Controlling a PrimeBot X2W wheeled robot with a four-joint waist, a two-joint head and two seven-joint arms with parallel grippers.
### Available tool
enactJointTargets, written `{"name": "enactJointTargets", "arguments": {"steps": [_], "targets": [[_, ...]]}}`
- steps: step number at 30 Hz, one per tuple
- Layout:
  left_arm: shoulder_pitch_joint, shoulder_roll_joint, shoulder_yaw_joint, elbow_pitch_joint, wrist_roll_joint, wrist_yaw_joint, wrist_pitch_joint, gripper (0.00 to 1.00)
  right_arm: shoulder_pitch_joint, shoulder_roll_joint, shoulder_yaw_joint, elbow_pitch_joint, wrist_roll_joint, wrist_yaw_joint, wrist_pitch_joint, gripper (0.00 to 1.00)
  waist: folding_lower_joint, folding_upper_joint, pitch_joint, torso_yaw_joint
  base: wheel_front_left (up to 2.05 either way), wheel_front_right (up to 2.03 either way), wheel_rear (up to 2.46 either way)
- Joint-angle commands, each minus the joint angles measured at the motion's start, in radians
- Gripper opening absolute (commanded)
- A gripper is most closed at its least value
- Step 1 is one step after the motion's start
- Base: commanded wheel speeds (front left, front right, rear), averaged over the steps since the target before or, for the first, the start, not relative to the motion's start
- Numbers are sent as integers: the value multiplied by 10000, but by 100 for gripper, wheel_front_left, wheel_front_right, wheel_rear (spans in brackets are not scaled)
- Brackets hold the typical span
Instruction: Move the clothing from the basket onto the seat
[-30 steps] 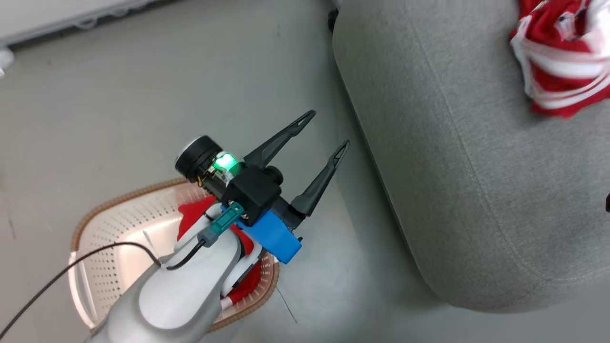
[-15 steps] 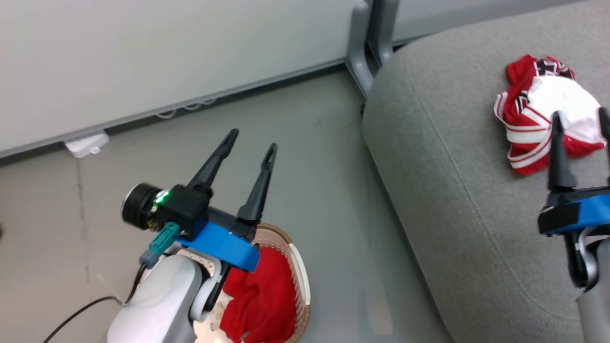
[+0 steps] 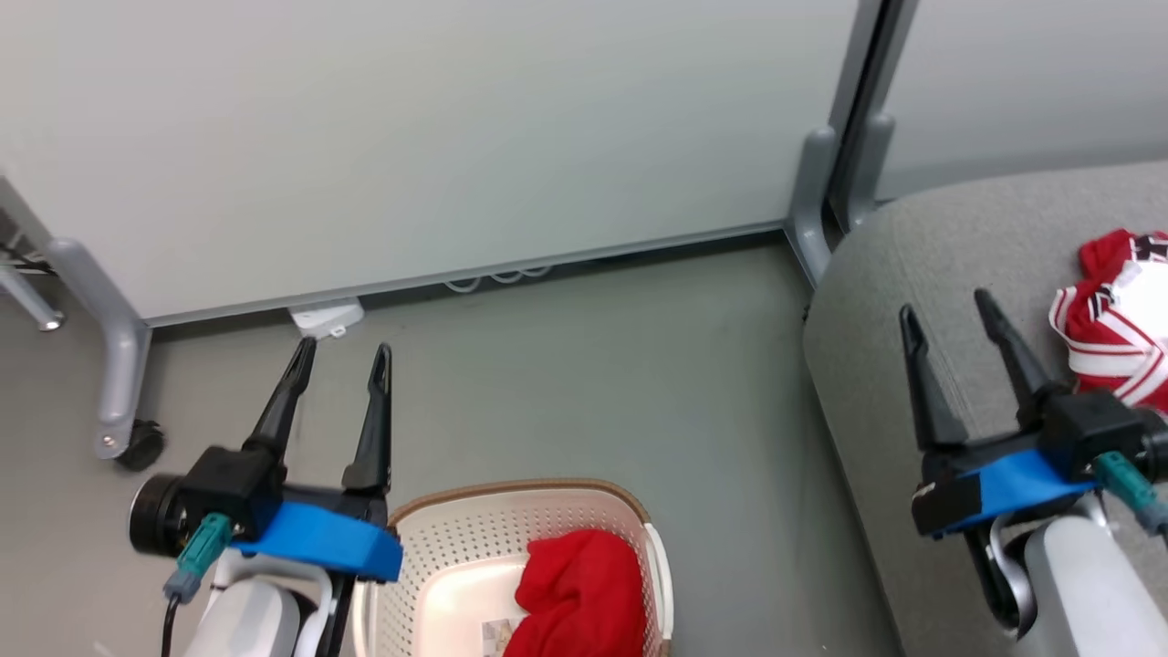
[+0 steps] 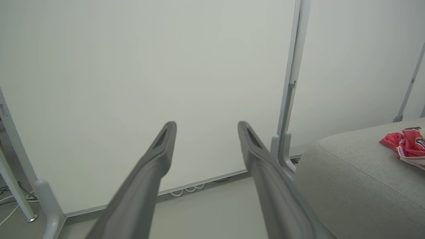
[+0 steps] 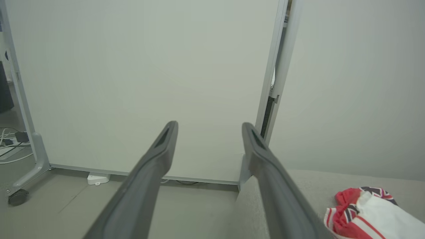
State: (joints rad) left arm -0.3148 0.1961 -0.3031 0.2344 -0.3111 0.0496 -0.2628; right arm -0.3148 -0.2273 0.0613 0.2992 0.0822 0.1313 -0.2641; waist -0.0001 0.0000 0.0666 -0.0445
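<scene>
Clothing [image 3: 575,602] lies split, striped piece [image 3: 1109,338] on seat [image 3: 958,228], red piece [image 3: 589,570] in basket [image 3: 511,488], so left gripper [image 3: 345,349] and right gripper [image 3: 943,306] hover spread, empty.

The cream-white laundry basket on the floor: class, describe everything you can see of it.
The cream-white perforated plastic laundry basket stands upright on the grey floor, left of the grey upholstered seat and apart from it. Its rounded rim is brown and woven-looking, with a white handle on the right side. A crumpled plain red fabric garment lies inside, against the right wall. The head view cuts off its near part.
</scene>
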Motion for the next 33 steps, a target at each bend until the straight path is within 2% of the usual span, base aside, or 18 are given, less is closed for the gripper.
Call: {"name": "enactJointTargets", "arguments": {"steps": [1,7,16,25,33], "targets": [[340,-57,255,-51,139,-68,-30,100,389,93,48,-59,76,-10,-6,100,1,0,-368,370,0,0,0],[1223,-389,1127,-211,512,-355,-29,100,1293,370,10,-213,172,-10,-6,100,1,0,-580,605,0,0,0],[1881,-965,2055,-349,1079,-893,-29,100,2200,816,-166,-243,204,-10,-6,100,1,0,-649,548,0,0,0],[2304,-1240,2573,-212,1545,-1288,-29,100,2579,1067,-268,-91,155,-10,-6,100,1,0,-672,427,0,0,0],[2422,-1352,2818,-118,1726,-1464,-29,100,2627,1108,-266,-13,103,-10,-5,100,1,0,-673,382,0,0,0]]}}
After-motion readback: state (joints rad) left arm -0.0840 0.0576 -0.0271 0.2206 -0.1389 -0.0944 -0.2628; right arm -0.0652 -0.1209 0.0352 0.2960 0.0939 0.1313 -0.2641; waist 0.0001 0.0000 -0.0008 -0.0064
